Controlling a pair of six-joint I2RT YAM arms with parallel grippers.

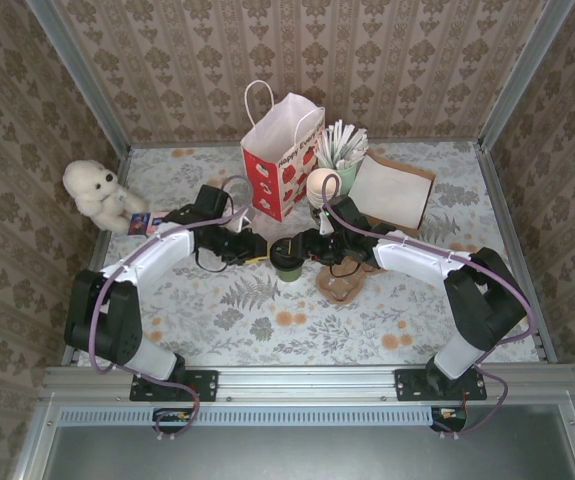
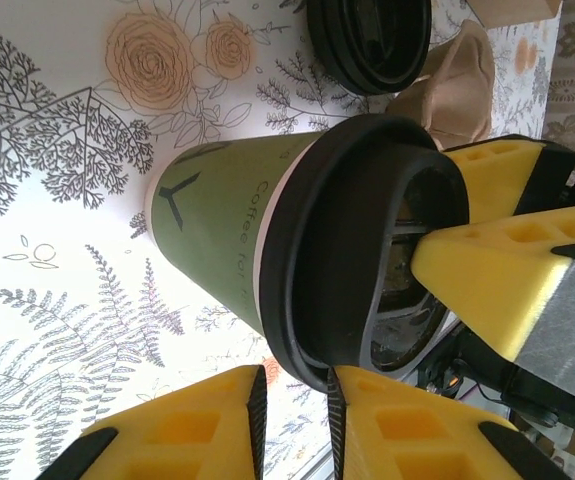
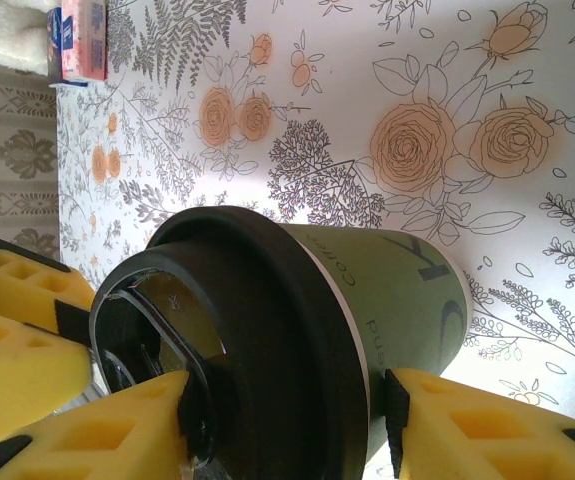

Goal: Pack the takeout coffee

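Beside the bag (image 1: 282,150), the coffee (image 1: 287,258) stands unpacked, right gripper (image 3: 292,410) seemingly clamped on it, left gripper (image 2: 295,410) nearly together, hold I cannot tell.

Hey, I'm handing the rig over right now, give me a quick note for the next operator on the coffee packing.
Left gripper: fingertips nearly together at the rim of the lid; whether it grips is unclear.
Right gripper: closed across the lid of the takeout coffee.
The coffee stands upright on the table, in front of the red-and-white paper bag.
Done: lid on, cup held.
Left: lift it into the bag.
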